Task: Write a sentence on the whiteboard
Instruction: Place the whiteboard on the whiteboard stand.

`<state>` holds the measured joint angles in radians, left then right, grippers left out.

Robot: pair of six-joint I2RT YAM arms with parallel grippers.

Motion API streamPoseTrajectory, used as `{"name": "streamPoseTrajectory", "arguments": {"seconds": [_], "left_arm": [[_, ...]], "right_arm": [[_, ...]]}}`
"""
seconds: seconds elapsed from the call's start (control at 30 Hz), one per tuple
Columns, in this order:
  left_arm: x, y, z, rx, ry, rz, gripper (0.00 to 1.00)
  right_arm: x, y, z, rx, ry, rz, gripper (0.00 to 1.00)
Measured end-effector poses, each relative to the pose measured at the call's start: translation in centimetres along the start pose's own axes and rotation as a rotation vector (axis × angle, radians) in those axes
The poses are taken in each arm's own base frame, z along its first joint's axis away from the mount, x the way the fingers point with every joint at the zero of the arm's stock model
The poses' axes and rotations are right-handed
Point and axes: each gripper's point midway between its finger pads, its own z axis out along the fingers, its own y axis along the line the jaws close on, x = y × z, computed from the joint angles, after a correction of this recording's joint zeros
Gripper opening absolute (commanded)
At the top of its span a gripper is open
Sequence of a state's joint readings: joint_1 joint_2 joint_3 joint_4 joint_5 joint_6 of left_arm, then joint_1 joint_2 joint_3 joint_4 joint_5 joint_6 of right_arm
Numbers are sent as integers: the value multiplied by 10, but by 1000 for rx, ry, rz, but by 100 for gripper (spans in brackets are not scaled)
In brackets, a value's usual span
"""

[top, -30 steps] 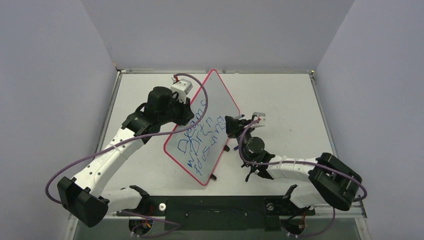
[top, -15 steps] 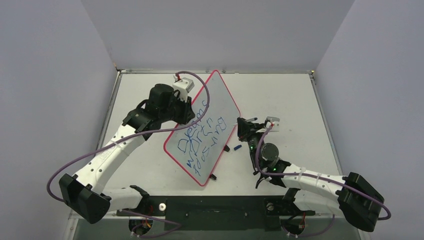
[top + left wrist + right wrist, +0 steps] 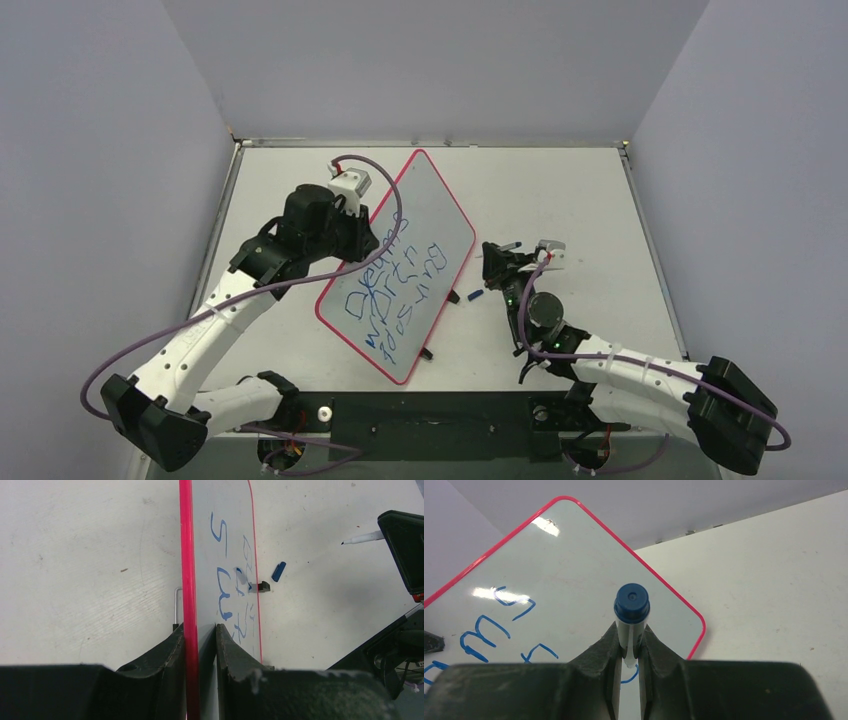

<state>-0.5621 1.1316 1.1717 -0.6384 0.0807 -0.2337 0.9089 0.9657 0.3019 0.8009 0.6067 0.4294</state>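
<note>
1. The whiteboard (image 3: 425,215) is being pinched at its red rim by the left gripper (image 3: 200,632), whose fingers are being pressed onto it from both sides. The board is being propped tilted on edge near the middle of the table (image 3: 600,200).
2. The sentence (image 3: 395,290) is being displayed across the board's face as three uneven blue lines, so the writing is being judged largely or wholly done.
3. A blue marker cap (image 3: 474,295) is being left lying on the table just beside the board's lower edge.
4. A marker (image 3: 631,602) is being clamped between the narrowly set fingers of the right gripper (image 3: 629,640), with its tip being held off the board. Recapping and laying the board down are being judged as what is left.
</note>
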Motion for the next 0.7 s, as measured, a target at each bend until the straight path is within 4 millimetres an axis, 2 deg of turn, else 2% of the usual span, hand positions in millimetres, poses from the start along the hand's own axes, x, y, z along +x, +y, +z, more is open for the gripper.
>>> {"name": "streamPoseTrajectory", "arguments": {"seconds": [0.17,0.23,0.4,0.53,0.7], "left_arm": [[2,6,3,-27,-38,-31,0],[4,9,2,-38,-46,-40,3],[8,15,4,-64,-53,-56,16],[10,21,10,-93,-59,-69,23],[18,43,21,-198,-60,-75,38]], "right_arm": [[3,-5,-3,10,4,-6,0],[5,-7,-4,13,9,-10,0],[10,-11,-4,24,19,-18,0],[24,-14,-1,34,47,-31,0],[41,-18,0,48,85,-47,0]]}}
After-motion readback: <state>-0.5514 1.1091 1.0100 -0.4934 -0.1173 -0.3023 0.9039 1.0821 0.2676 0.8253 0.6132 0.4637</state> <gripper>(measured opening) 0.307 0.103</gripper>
